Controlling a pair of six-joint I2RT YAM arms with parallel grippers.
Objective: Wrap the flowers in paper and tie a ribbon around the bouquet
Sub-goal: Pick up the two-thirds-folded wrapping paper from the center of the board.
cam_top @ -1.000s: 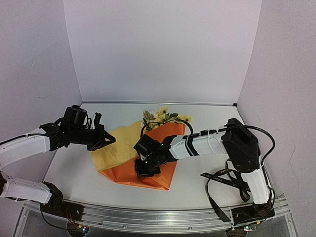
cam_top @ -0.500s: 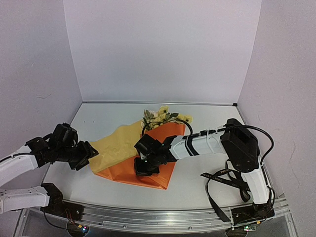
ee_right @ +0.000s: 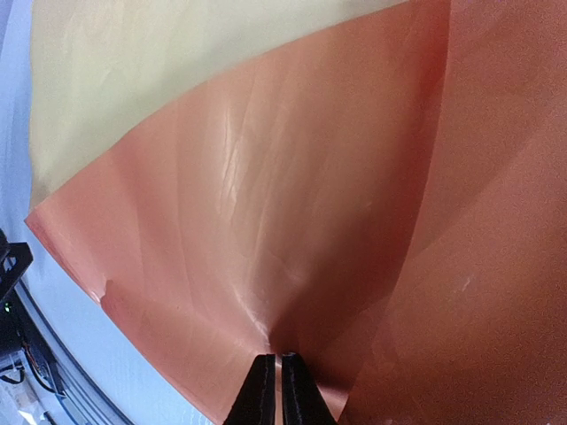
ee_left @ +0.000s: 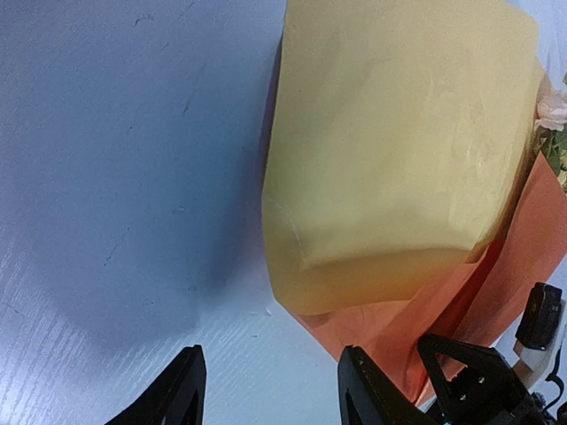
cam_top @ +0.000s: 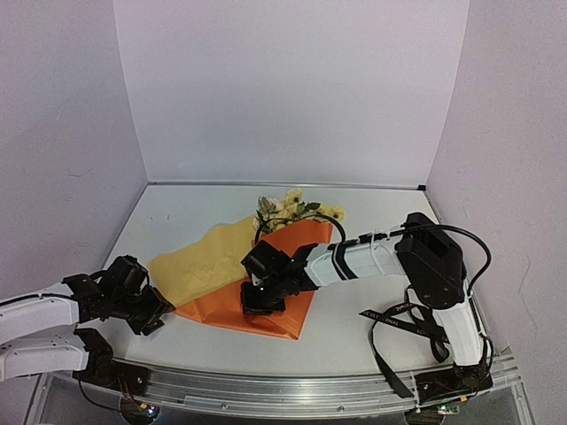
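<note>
While the right gripper presses down at mid-table with its jaws together on the large, thin, bright orange paper, the overhead view shows the sheet's paler yellow underside turned up in a broad flap on the left. A small bunch of pale yellow flowers with green leaves pokes out at the paper's far end. The left gripper hovers by the near left of the white table, just beside the paper's near left corner. A long, narrow black ribbon trails in loops beside the right arm's base, well apart from the paper.

From the left wrist, the left gripper has its fingers spread, with only bare tabletop between them and the yellow flap of paper just ahead.

From the right wrist, the right gripper has its fingertips pinched together on the orange paper, with creases running into them.
</note>
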